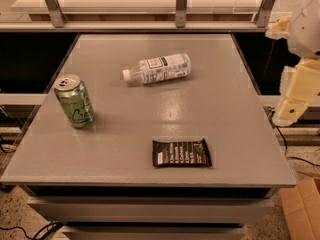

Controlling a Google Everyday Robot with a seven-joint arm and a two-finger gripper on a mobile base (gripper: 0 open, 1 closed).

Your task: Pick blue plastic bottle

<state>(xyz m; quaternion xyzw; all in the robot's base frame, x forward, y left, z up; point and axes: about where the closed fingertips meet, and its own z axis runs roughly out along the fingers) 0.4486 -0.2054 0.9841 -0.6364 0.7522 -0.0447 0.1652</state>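
The blue plastic bottle [159,68] lies on its side on the far middle of the grey table [235,109]. It is clear and faintly bluish, with a white label and its white cap pointing left. My gripper [290,113] hangs at the right edge of the view, beyond the table's right edge. It is well to the right of the bottle, nearer the front, and touches nothing.
A green soda can [74,101] stands upright at the table's left. A dark snack bar wrapper [180,153] lies flat near the front edge. A metal rail with posts [181,6] runs behind the table. A cardboard box [302,206] sits on the floor at the lower right.
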